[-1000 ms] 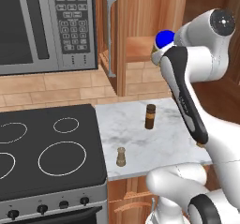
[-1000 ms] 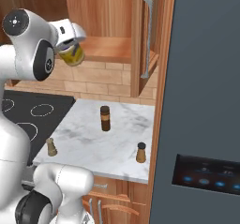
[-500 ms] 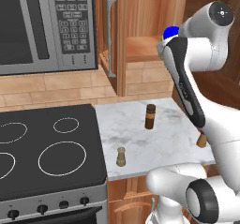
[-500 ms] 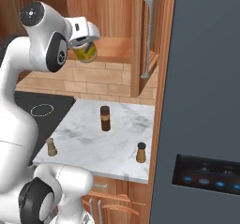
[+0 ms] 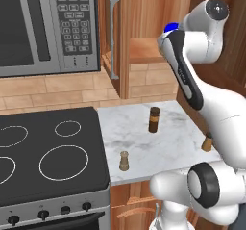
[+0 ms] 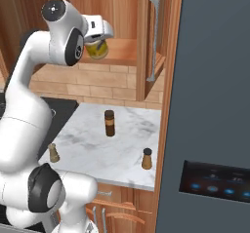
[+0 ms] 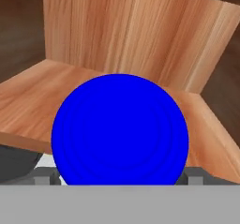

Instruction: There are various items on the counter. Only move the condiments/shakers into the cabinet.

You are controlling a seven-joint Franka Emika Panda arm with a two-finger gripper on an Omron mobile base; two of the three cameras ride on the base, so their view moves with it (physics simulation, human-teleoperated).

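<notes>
My gripper [image 6: 99,46] is shut on the squat yellow jar [image 6: 97,49] and holds it at the front edge of the open cabinet's plank shelf [image 6: 124,51]. The jar's blue lid [image 7: 120,129] faces the hand camera, with the shelf [image 7: 47,96] behind it; the lid [image 5: 170,28] also peeks over my arm. On the marbled counter [image 6: 124,151] stand the beige shaker [image 5: 124,160], the tan dark-topped shaker [image 6: 146,159] and the dark brown tan-banded cylinder [image 6: 110,123]. The tan shaker [image 5: 207,141] is partly hidden by my arm.
The cabinet door [image 5: 115,36] with its silver handle stands open beside the grey microwave [image 5: 45,27]. A black stovetop [image 5: 43,157] lies left of the counter. A dark grey fridge wall [image 6: 215,110] borders the counter's right end.
The arm has carried the jar up and forward from above the counter to the cabinet shelf's front edge. The items on the counter have not moved.
</notes>
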